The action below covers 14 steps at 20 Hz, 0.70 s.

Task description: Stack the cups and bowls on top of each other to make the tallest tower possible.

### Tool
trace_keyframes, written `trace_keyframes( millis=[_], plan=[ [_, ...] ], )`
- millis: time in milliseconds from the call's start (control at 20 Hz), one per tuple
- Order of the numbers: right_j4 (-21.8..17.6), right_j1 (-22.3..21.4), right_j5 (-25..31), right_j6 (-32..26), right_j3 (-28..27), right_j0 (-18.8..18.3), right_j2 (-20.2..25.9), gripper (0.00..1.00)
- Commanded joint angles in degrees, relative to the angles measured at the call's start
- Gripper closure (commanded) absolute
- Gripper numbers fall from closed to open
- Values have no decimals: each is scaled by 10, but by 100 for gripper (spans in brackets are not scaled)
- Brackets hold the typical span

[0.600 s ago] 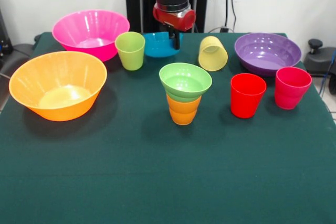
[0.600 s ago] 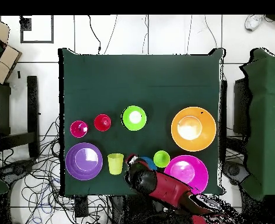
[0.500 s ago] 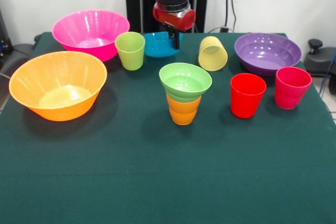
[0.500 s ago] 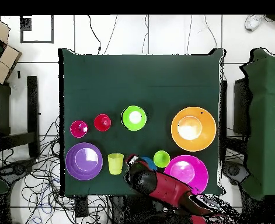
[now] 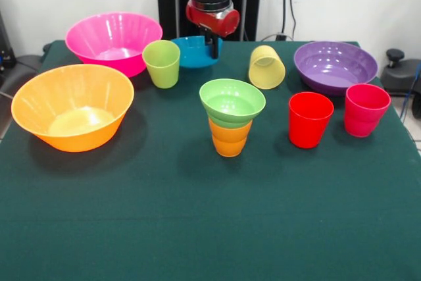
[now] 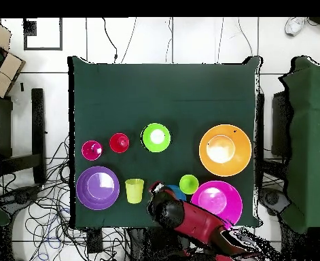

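Note:
My gripper point(image 5: 214, 47) is shut on the right rim of the small blue bowl point(image 5: 192, 52) at the back of the table, between the lime green cup point(image 5: 162, 63) and the pale yellow cup point(image 5: 266, 67), which lies on its side. In the middle stands the tower, a light green bowl point(image 5: 232, 102) on the orange ribbed cup point(image 5: 229, 138). The red cup point(image 5: 310, 119) and pink-red cup point(image 5: 366, 110) stand upright to its right. From above, the arm hides most of the blue bowl point(image 6: 177, 194).
A large orange bowl point(image 5: 72, 106) and a large pink bowl point(image 5: 113, 41) sit at the left. The wide purple bowl point(image 5: 335, 65) sits at the back right. Green cloth point(image 5: 210, 228) covers the table in front of the tower.
The gripper has shifted left, carrying the blue bowl with it. The lime green cup has shifted very slightly left; everything else has stayed put.

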Motion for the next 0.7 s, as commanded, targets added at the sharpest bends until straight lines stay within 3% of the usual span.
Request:
trace_keyframes(
  millis=[50,700],
  plan=[
    [0,-3,60,55,-7,13,12,100],
    [15,-16,81,66,-6,23,14,100]
  ],
)
